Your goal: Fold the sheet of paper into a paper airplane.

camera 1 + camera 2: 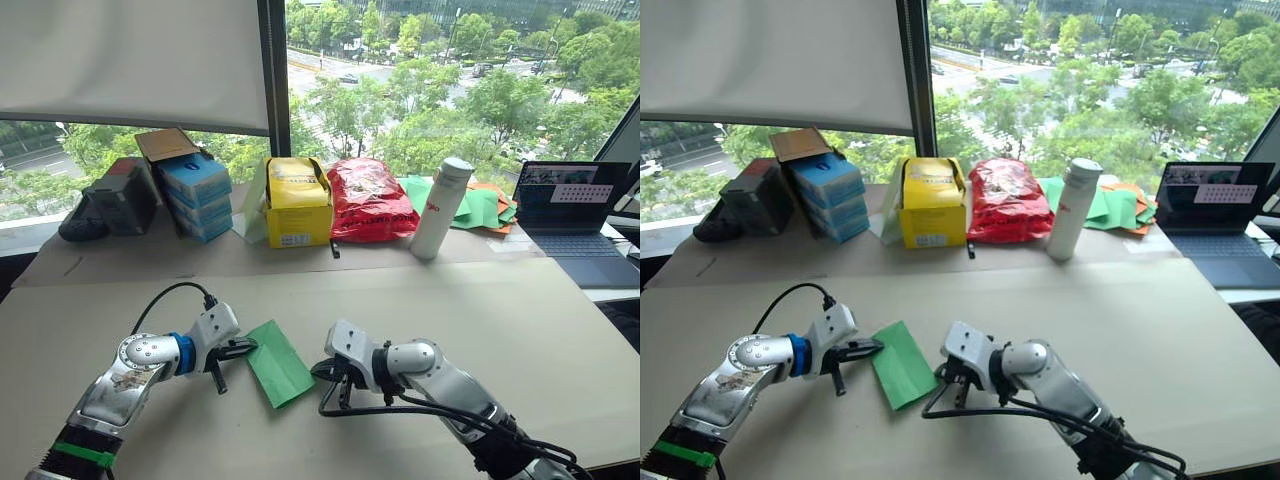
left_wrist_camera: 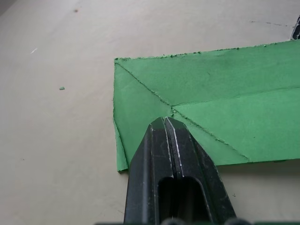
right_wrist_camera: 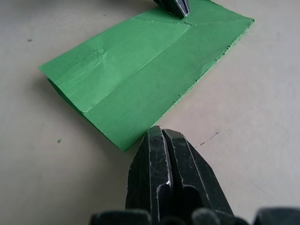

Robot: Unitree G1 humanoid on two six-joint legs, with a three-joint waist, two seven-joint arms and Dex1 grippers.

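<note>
The sheet of paper (image 1: 277, 362) is bright green and lies flat on the beige table, folded lengthwise into a narrow oblong rather than a paper airplane. Diagonal creases meet at its left end (image 2: 171, 108). My left gripper (image 1: 245, 346) is shut, and its joined fingertips (image 2: 164, 123) rest on top of that creased end. My right gripper (image 1: 322, 370) is also shut and holds nothing. It sits low over the table right at the paper's right long edge (image 3: 154, 110). In the right wrist view the left gripper's tip (image 3: 173, 5) shows at the paper's far end.
Along the back of the table stand a dark bag (image 1: 110, 205), stacked blue boxes (image 1: 195, 195), a yellow box (image 1: 297, 203), a red bag (image 1: 368, 197), a white bottle (image 1: 440, 208), a heap of green and orange sheets (image 1: 482, 207) and a laptop (image 1: 575, 215).
</note>
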